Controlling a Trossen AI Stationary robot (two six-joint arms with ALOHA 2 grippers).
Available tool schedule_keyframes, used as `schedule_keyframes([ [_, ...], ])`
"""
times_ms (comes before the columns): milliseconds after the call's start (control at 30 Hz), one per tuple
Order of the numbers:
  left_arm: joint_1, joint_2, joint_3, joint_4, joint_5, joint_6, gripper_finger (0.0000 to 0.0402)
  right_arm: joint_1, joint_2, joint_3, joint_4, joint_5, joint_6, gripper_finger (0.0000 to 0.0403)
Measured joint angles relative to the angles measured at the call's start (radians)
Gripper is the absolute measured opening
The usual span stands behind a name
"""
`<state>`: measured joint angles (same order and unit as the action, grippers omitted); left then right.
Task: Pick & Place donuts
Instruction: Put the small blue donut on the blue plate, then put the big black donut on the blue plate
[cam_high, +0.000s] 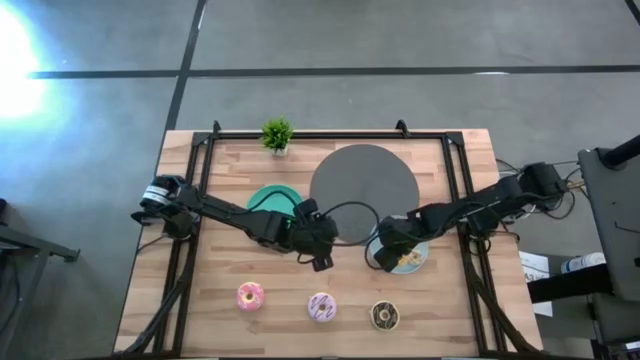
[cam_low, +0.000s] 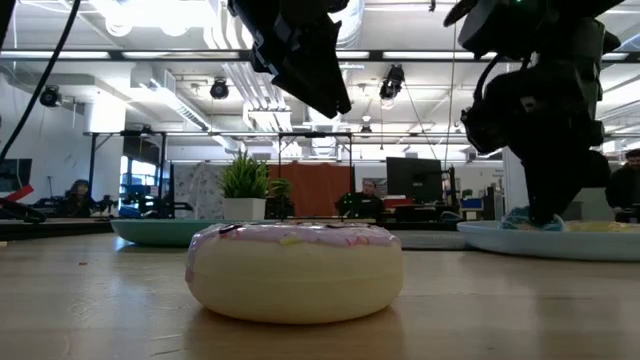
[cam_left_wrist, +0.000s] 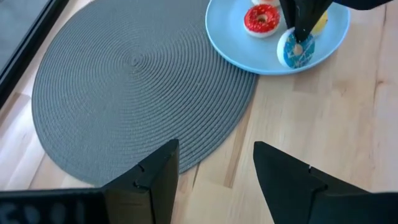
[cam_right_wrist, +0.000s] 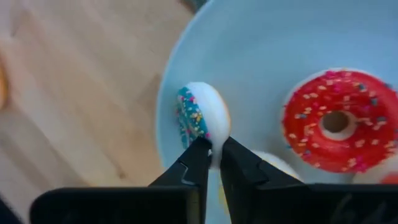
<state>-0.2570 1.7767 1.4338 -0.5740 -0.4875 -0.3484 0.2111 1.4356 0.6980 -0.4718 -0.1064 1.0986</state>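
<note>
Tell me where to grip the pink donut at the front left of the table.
The pink donut lies flat, hole up, with open table around it. Come straight down, one finger in the hole and one outside, pinching the ring wall. The open left gripper is nearest.

The right end effector (cam_right_wrist: 211, 152) is pointing steeply downward, its fingers pinching nearly closed around something held on edge. The left end effector (cam_left_wrist: 214, 165) is hovering beside it with fingers partly open, gripping nothing.

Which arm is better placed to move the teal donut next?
Right. Its end effector is already pinched on the teal donut on the light-blue plate. The left end effector is open and empty above the bare wood beside the grey mat.
</note>
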Motion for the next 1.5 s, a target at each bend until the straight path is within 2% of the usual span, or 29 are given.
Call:
schedule_keyframes([
  [333, -0.002, 0.0, 0.0, -0.006, 0.0, -0.004, 0.0181, 0.001, -0.013, 0.002, -0.056, 0.051, -0.035, 0.0109],
  [567, -0.01, -0.007, 0.0, -0.053, -0.001, 0.019, 0.0181, 0.044, -0.037, 0.067, -0.18, 0.279, -0.131, 0.0128],
  [667, -0.026, -0.02, -0.01, -0.074, -0.001, 0.044, 0.0181, 0.066, -0.041, 0.103, -0.214, 0.319, -0.248, 0.0132],
  [800, -0.052, -0.031, -0.046, -0.082, 0.0, 0.055, 0.0181, 0.15, -0.053, 0.149, -0.195, 0.32, -0.52, 0.0135],
  [900, -0.07, -0.035, -0.067, -0.103, 0.019, 0.025, 0.0181, 0.233, -0.055, 0.18, -0.192, 0.303, -0.638, 0.0133],
  [1067, -0.102, -0.044, -0.109, -0.099, 0.034, -0.033, 0.0181, 0.341, -0.031, 0.201, -0.101, 0.172, -0.646, 0.0136],
  [1200, -0.125, -0.06, -0.138, -0.105, 0.034, -0.054, 0.0181, 0.403, 0.014, 0.198, -0.018, 0.146, -0.64, 0.0146],
  [1400, -0.147, -0.087, -0.168, -0.099, 0.034, -0.091, 0.0181, 0.413, 0.126, 0.244, 0.02, 0.092, -0.613, 0.0174],
  [1500, -0.155, -0.112, -0.193, -0.102, 0.034, -0.129, 0.0181, 0.414, 0.187, 0.286, -0.01, 0.073, -0.53, 0.0191],
])
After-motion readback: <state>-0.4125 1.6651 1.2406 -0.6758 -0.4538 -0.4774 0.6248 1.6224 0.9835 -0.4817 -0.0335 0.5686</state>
